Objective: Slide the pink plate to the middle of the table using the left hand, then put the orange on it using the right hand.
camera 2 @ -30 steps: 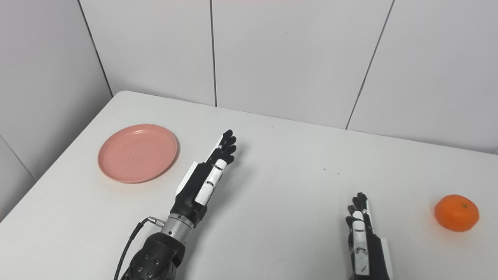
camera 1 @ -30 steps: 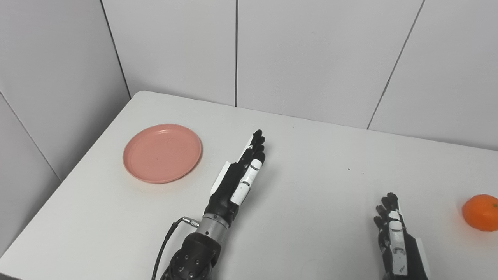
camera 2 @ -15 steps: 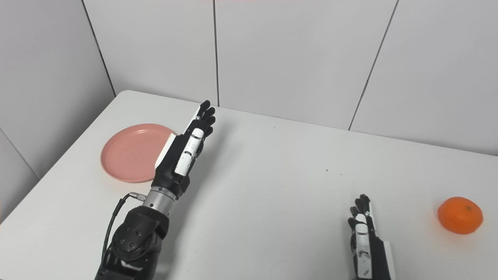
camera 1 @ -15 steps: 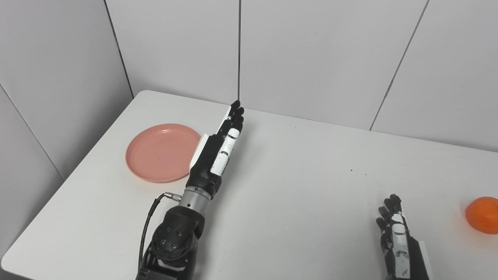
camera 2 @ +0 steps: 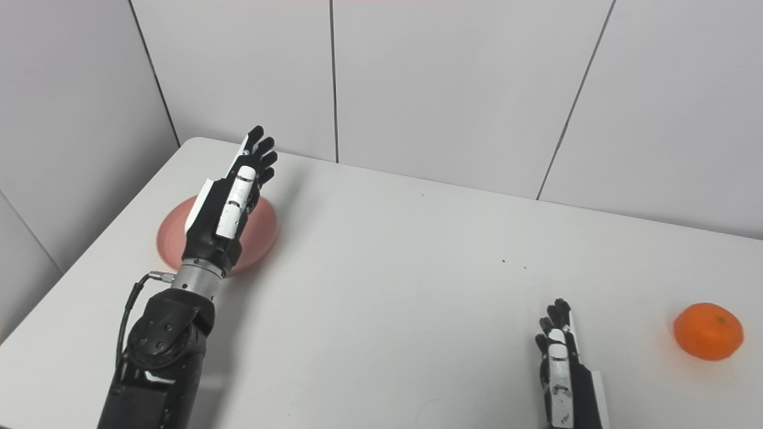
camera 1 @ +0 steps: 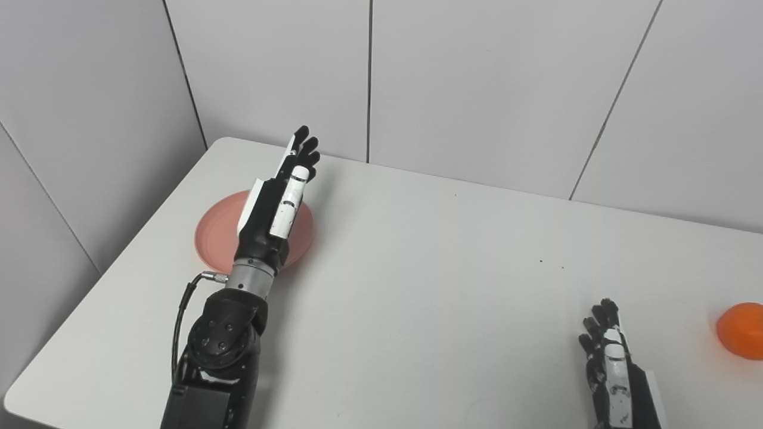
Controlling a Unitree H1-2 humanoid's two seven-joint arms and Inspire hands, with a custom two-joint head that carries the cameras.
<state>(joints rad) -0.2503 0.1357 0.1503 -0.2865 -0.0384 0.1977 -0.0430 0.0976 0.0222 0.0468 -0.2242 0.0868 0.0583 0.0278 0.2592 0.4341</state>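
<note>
— So where is the left hand (camera 2: 229,199)?

— Upper left of the frame, raised over the pink plate (camera 2: 262,229) with its fingers (camera 2: 262,152) stretched straight and a little apart, pointing toward the far wall (camera 2: 453,77). It grips nothing. Its dark forearm (camera 2: 161,339) runs down to the bottom edge at lower left, with a thin cable (camera 2: 128,313) looping beside the wrist.

— Is it touching the plate?

— I cannot tell. The hand and wrist cover the plate's middle, so only pink crescents show on either side. Whether the palm is resting on it or held above it is not clear from either view.

— And the plate itself?

— It lies flat on the white counter (camera 2: 387,268) at center left, close to the counter's left edge and well short of the middle.

— What about the right hand (camera 2: 560,363)?

— Lower right of the frame, low on the counter near the bottom edge, fingers extended and side by side, empty. Its arm leaves the picture straight below it.

— Where is the orange (camera 2: 708,331)?

— At the far right of the frame, sitting on the counter well apart from that hand and far from the plate. In the left eye view it is cut by the right edge. Between both hands the counter shows only a few dark specks (camera 2: 512,262).
</note>
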